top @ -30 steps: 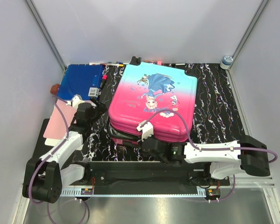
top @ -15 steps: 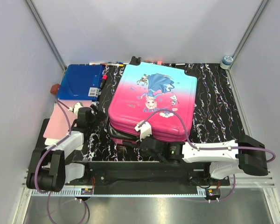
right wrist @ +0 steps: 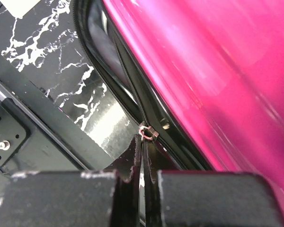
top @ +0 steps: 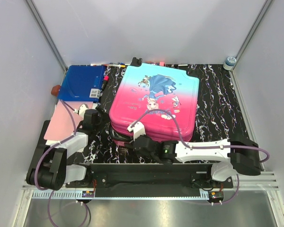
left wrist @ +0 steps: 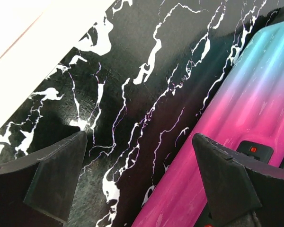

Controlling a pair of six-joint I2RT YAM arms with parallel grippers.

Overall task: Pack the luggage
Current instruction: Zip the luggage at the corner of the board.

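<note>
Evidently the luggage [top: 154,106] lay flat on the table [top: 217,104], lid up, though we judged its near seam not yet zipped. Our right gripper [right wrist: 142,156] pinched the zipper pull [right wrist: 148,132]; our left gripper [left wrist: 138,142] hung wide open beside the shell.

The luggage [right wrist: 217,71] — blurred pink shell — runs off the right-wrist view's edge.

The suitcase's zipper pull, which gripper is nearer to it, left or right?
Right. The right gripper is pinched shut on the zipper pull at the luggage's near edge. The left gripper hangs open over the table beside the luggage's left side, away from the pull.
</note>
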